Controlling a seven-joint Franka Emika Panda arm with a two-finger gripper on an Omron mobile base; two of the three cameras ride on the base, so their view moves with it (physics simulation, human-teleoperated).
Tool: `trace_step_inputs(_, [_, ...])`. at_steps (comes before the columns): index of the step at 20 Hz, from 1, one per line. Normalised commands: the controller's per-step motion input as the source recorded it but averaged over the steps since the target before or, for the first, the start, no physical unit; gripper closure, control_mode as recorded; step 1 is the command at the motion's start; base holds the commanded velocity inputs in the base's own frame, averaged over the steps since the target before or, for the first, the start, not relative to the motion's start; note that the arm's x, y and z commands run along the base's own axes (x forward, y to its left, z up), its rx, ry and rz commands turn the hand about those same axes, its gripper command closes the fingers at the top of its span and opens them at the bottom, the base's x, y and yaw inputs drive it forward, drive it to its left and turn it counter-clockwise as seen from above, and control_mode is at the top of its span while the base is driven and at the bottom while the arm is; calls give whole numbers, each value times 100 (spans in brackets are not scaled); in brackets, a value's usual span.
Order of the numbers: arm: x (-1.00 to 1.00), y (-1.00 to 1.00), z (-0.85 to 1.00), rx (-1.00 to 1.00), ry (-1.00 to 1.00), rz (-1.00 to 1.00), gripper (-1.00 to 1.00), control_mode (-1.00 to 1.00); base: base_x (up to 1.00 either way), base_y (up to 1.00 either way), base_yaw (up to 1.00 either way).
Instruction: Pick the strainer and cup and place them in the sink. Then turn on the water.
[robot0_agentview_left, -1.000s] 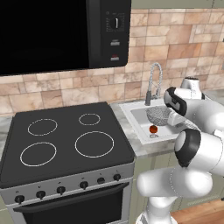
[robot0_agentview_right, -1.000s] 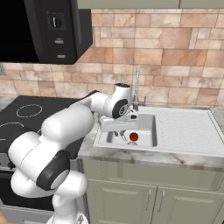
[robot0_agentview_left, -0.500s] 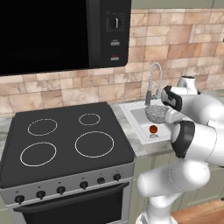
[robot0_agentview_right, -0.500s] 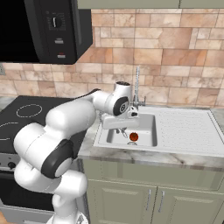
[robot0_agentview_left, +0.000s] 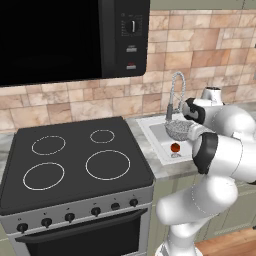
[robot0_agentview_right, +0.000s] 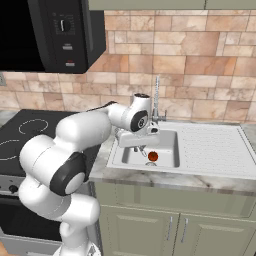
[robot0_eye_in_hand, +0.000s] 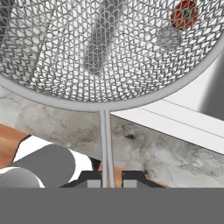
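The strainer (robot0_agentview_left: 179, 131), a round bowl of grey metal mesh, hangs over the white sink (robot0_agentview_left: 154, 134). In the hand view its mesh (robot0_eye_in_hand: 109, 48) spreads across the top and its thin wire handle runs down between my fingertips. My gripper (robot0_eye_in_hand: 106, 177) is shut on that handle. The white hand stands beside the tall chrome faucet (robot0_agentview_left: 174, 92), which also rises behind the basin (robot0_agentview_right: 170, 142) as the faucet (robot0_agentview_right: 156, 97). The cup is out of view.
A small red and brown ball (robot0_agentview_left: 175, 147) lies in the basin. A ribbed drainboard (robot0_agentview_right: 212, 147) lies to the basin's right. A black stove (robot0_agentview_left: 75, 160) stands to the left with a microwave (robot0_agentview_left: 70, 40) above. The marble counter edge (robot0_eye_in_hand: 65, 127) shows below the strainer.
The arm's elbow has swung and the hand has shifted slightly toward the faucet. The strainer stays held over the sink.
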Motion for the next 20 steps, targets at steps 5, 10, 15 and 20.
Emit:
trace_step_inputs(5, [12, 0, -21, 0, -5, 0, 100, -100, 0, 0, 0])
trace_step_inputs(10, [17, 0, -27, 0, -10, 0, 100, -100, 0, 0, 0])
trace_step_inputs(15, [23, 0, -8, 0, -14, 0, 100, -100, 0, 0, 0])
trace_step_inputs(20, [19, 0, -2, 0, -9, 0, 100, -100, 0, 0, 0])
